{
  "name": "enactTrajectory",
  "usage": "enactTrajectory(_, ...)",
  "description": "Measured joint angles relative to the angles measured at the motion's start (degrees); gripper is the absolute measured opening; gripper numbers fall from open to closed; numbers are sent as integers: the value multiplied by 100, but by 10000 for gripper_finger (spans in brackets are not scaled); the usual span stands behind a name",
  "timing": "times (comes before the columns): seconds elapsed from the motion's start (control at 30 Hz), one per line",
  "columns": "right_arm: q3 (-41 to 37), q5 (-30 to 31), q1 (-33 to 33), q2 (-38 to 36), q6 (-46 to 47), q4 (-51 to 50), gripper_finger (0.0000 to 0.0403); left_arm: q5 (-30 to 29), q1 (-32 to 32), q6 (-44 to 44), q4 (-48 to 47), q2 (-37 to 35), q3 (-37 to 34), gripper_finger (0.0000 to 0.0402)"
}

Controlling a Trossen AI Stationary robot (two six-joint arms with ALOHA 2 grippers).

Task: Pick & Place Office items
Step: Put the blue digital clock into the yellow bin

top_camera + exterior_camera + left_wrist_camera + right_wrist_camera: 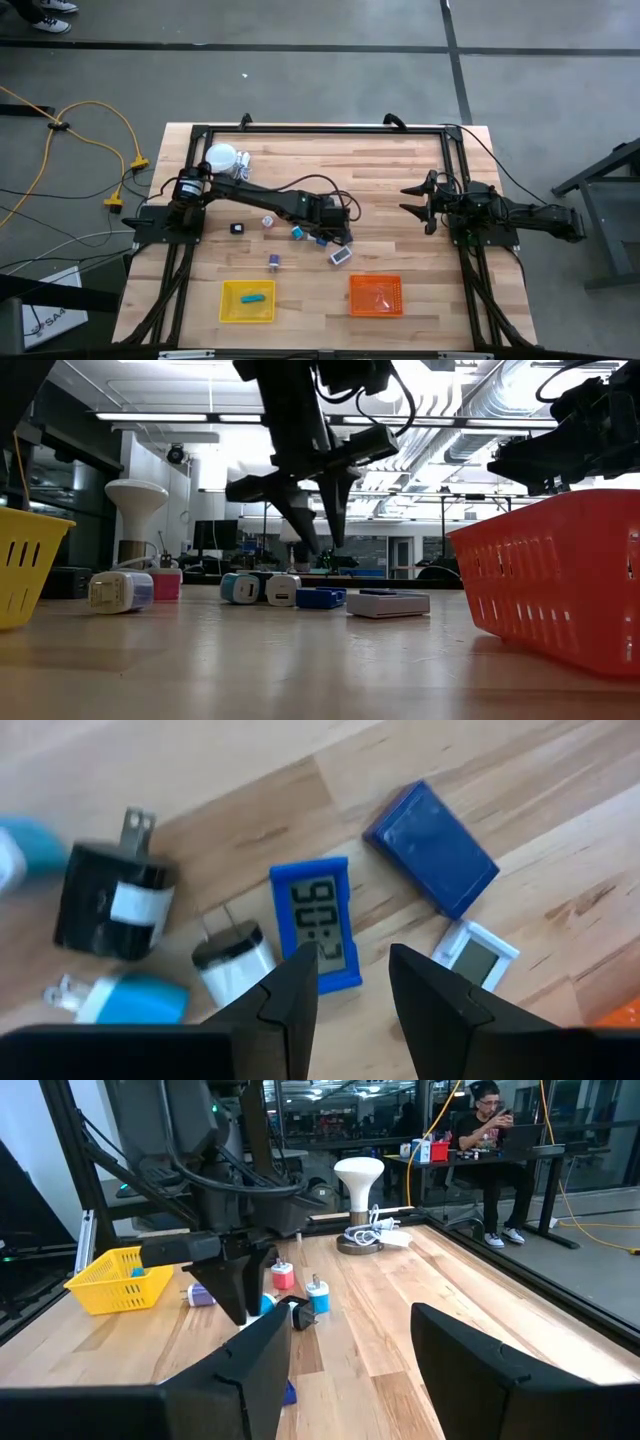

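While the left arm reaches out over the middle of the desk [420, 230], its left gripper [352, 982] hangs above a cluster of office items with the fingers [290, 995] a narrow gap apart and nothing clamped between them. Directly beyond the fingertips lies a blue digital clock [318, 923], display up; a dark blue block [432, 848] and a small white-framed display [478, 954] lie just beside it, touching each other. On the clock's other side sit a black plug adapter [108, 900], a white plug with a black cap [233, 958] and a teal-and-white plug [125, 997] — all resting on the wood. In the low view the gripper is clear of the desk, above the items. Farther toward the left arm's base, a small black item [237, 228] and a purple one [274, 262] lie separately. At the near edge, the yellow tray [247, 301] holds one teal item [251, 297]; the contents of the orange tray [375, 295] cannot be made out. The right gripper [350, 1345] waits at the right side of the desk, raised, its fingers wide apart and empty.
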Motion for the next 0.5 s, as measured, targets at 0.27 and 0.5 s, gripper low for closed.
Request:
enactTrajectory(0.27, 0, 0, 1, 0, 0, -1, 195, 100, -97, -512, 22, 0, 0, 122)
enactTrajectory(0.5, 1, 0, 2, 0, 0, -2, 195, 287, -58, -738, -23, 0, 0, 122)
